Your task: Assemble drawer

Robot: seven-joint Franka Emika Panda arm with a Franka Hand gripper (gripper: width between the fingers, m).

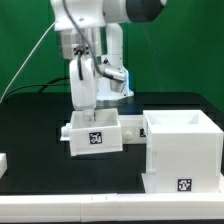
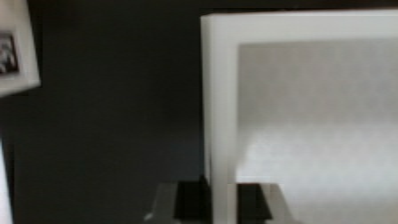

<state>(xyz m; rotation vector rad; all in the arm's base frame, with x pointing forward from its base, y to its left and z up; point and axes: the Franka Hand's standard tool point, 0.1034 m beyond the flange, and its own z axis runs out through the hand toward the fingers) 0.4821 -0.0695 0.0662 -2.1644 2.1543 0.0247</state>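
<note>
Drawer (image 1: 95, 136) upright — open top up, tool (image 1: 87, 111) pinching its wall.

Pincer (image 2: 222, 203): two dark fingers (image 2: 183, 203) are closed against opposite faces of one thin upright wall (image 2: 219, 100) of a white box-shaped drawer part (image 2: 320, 90). The wall is seen edge-on and runs straight away from the fingertips. On one side of it, the part's pale inner faces meet at a shaded corner. On the other side lies the black worktop (image 2: 107, 130). Far from the pincer, cut by the frame's border, a white flat-faced piece (image 2: 15, 50) carries a black-and-white marker tag, blurred and only partly visible. It sits well apart from the gripped wall.
</note>
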